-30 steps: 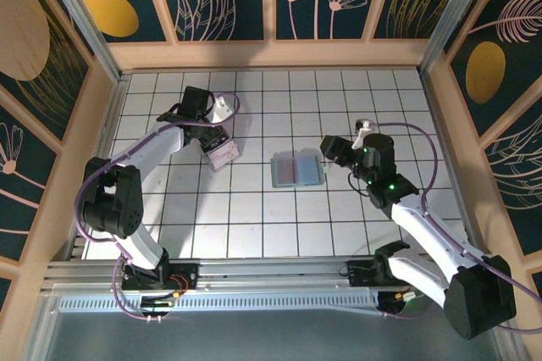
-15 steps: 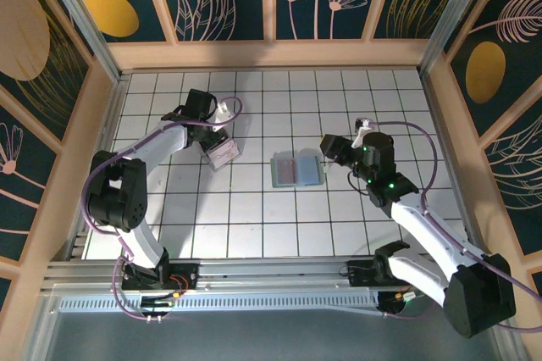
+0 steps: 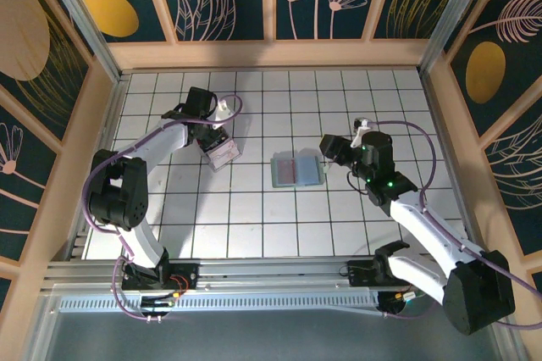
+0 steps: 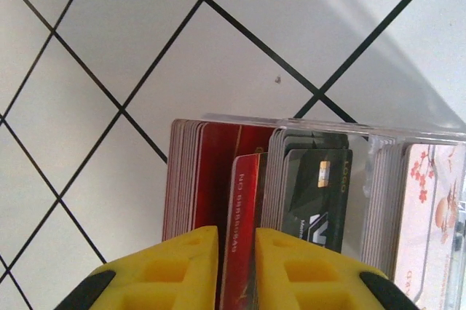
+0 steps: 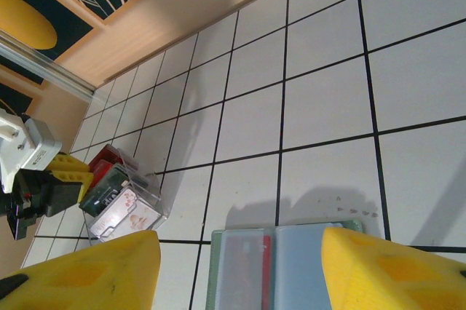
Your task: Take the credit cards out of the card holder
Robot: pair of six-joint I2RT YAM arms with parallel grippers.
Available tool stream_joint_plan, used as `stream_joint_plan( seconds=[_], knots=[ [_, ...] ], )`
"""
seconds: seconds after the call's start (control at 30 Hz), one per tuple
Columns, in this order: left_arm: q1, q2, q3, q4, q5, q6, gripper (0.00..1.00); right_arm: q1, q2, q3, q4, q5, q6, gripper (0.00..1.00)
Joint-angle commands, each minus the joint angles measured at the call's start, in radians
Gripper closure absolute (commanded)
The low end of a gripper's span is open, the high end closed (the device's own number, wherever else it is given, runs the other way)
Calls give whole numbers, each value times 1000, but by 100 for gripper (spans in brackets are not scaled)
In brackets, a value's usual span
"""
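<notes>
The card holder (image 3: 297, 169) lies open and flat mid-table, two pale blue-green panels side by side. A red-printed credit card (image 5: 251, 270) shows through its left panel. My right gripper (image 3: 327, 152) hovers just right of it, open wide. My left gripper (image 3: 213, 130) hangs over a clear box. Its jaws stand slightly apart around the top of a red credit card (image 4: 246, 208) standing among the cards in the box, with a thin dark gap on the card's left side.
The clear box (image 3: 223, 154) of stacked red, black and floral cards (image 4: 320, 179) stands left of the holder, also seen at the left in the right wrist view (image 5: 120, 204). Wooden walls (image 3: 271, 54) ring the white tiled table.
The left gripper's jaws have parted a little around the red card at the box, and the left arm shifted slightly. The right arm has barely moved.
</notes>
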Motion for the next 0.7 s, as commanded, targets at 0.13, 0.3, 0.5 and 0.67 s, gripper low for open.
stream_joint_plan(
  seconds=[0.13, 0.3, 0.5, 0.67],
  knots=[
    [8, -68, 53, -16, -52, -23, 70, 0, 10, 29, 25, -12, 16, 42],
    [7, -96, 92, -19, -68, -91, 55, 3, 38, 34, 5, -4, 16, 45],
    [7, -116, 129, -16, -70, -207, 42, 24, 92, 59, -40, 25, 13, 51],
    [-32, -178, 77, 91, -101, -311, 13, 87, 140, 100, -91, 99, -8, 51]
  ],
)
